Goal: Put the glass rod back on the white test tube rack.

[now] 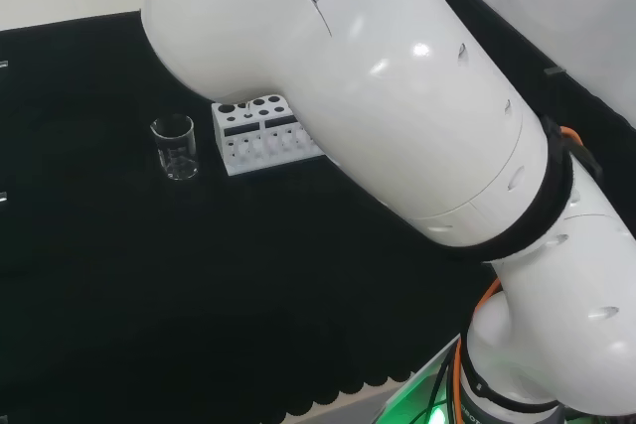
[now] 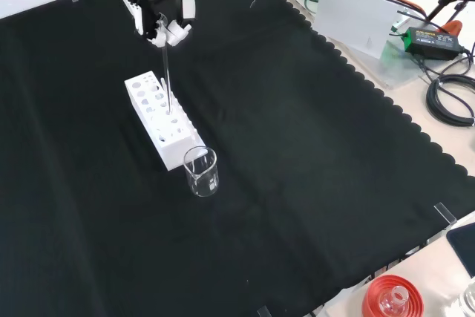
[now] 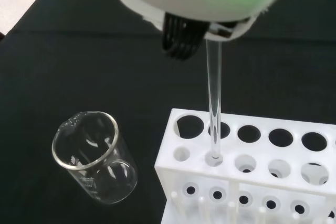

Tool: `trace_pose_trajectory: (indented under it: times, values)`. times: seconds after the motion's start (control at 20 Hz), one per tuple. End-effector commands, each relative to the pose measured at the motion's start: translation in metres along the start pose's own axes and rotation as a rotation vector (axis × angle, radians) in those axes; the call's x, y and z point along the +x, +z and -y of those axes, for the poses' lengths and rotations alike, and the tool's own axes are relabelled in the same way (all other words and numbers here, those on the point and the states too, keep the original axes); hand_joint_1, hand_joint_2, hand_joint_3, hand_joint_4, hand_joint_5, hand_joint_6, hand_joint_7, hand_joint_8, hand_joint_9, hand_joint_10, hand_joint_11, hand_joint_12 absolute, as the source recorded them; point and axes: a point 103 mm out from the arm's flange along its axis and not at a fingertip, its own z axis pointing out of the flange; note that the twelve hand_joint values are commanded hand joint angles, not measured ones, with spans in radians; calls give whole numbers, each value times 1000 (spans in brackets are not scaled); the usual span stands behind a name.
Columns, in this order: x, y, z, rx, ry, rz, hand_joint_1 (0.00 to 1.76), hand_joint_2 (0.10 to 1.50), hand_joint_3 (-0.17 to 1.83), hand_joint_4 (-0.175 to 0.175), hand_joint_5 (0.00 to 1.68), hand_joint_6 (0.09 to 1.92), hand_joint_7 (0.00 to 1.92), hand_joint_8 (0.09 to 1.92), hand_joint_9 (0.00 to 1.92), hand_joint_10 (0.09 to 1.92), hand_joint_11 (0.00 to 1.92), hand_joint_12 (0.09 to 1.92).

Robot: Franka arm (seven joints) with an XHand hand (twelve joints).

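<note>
The robot hand (image 2: pixel 159 12) pinches the glass rod (image 3: pixel 214 106), tip in a white test tube rack (image 3: pixel 252 177) hole — released tilted, it could tip toward the beaker (image 3: pixel 94 158).

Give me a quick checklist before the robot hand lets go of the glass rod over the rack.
1. Robot hand pinches the glass rod at its top: ok.
2. Rod stands near upright: ok.
3. Rod's lower tip sits in a small hole of the white test tube rack: ok in the wrist view.
4. Tip has reached the rack's bottom: cannot tell.
5. Glass beaker stands apart from the rod, beside the rack's end: ok.
</note>
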Motion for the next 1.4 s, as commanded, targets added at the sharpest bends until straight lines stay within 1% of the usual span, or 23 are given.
trace_pose_trajectory:
  times: [0.05,0.25,0.7,1.4]
  values:
    - [-2,4,0,5,3,-2,1333,506,924,-175,1167,820,1462,630,1753,356,1617,541]
    - [-4,11,-1,13,1,-7,1333,506,923,-175,1167,820,1462,630,1753,355,1617,541]
    - [-1,32,-9,59,-13,4,1334,506,923,-175,1167,819,1462,629,1753,354,1617,541]
    - [1,40,-27,82,-30,9,1333,506,923,-175,1167,820,1462,629,1754,353,1616,541]
